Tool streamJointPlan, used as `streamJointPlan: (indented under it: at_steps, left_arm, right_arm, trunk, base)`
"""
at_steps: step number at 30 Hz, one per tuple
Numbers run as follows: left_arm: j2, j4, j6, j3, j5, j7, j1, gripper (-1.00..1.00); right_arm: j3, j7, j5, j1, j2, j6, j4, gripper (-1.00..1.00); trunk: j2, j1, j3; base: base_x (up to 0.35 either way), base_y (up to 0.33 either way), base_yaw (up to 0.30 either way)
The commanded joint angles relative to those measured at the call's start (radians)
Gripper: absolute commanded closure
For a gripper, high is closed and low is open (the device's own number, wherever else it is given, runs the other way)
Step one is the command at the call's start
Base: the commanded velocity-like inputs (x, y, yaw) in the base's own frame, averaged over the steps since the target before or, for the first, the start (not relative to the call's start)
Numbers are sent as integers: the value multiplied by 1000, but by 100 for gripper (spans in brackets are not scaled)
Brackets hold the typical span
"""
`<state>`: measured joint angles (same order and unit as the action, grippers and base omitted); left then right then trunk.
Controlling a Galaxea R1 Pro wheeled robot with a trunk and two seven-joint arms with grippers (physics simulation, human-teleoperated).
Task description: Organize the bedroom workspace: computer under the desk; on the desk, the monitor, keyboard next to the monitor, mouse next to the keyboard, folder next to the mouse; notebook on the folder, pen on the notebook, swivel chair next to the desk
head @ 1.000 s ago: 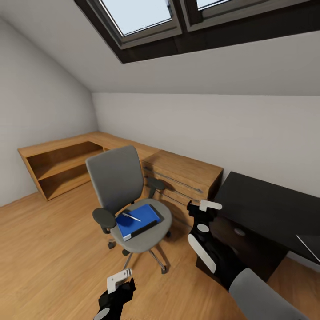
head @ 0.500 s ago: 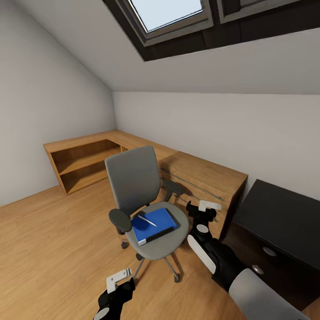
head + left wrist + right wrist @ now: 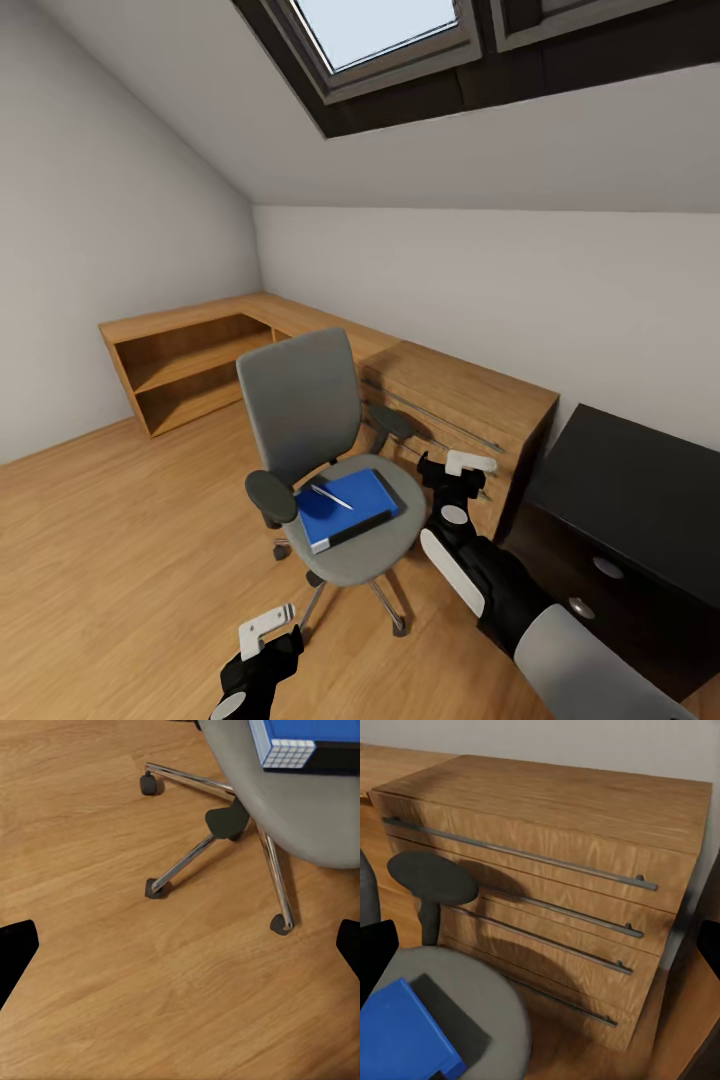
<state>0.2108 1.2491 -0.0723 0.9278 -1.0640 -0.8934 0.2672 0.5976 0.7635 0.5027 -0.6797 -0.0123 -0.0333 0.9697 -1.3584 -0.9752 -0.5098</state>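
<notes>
The grey swivel chair [image 3: 300, 410] stands on the wood floor in front of me, away from the black desk [image 3: 640, 480] at the right. On its seat lies the blue folder [image 3: 352, 503] [image 3: 397, 1039] with the thin whitish pen [image 3: 330, 497] on top. I cannot make out the notebook. My left gripper [image 3: 268, 636] [image 3: 180, 949] hangs open low over the floor in front of the chair's chrome base [image 3: 214, 844]. To the right of the seat my right gripper [image 3: 452, 468] [image 3: 540, 945] is open and holds nothing. Computer, monitor, keyboard and mouse are out of view.
A light wooden drawer chest [image 3: 460, 405] [image 3: 562, 870] stands against the wall between chair and desk. A low wooden shelf unit [image 3: 185, 365] fills the far left corner. The desk's dark drawer unit [image 3: 600, 575] faces me. A sloped ceiling with a skylight [image 3: 385, 30] is overhead.
The camera turned left between one second and half a second ago, so chair and chest sit further right in the picture. Since then nothing has visibly moved.
</notes>
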Motion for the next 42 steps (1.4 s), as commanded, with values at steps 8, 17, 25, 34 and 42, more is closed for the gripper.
streamJointPlan:
  at_steps: [8,17,25,34,42]
  left_arm:
    - [1,1,-7,3,-8,-4,2,-100]
    - [1,1,-7,3,-8,-4,2,-100]
    - [1,1,-7,3,-8,-4,2,-100]
    - [3,1,-7,1,-8,-5,1,-100]
    - [22,8,-6,-47,-10,1,1,-100]
  right_arm:
    - [66,10,5,-1,-1,36,12,-100]
    - [69,9,5,-1,-1,39,11,-100]
    - [70,8,6,-1,-1,38,11,-100]
    - [68,3,6,-1,-4,37,11,-100]
    - [40,-331,16,-1,-82,-65,-17,-100]
  trunk:
    - [-1,0,-1]
    - [-1,0,-1]
    - [-1,0,-4]
    - [-1,0,-6]
    - [-1,0,-6]
  base:
    - [0,0,243]
    - [0,0,275]
    - [0,0,276]
    - [0,0,165]
    - [0,0,2]
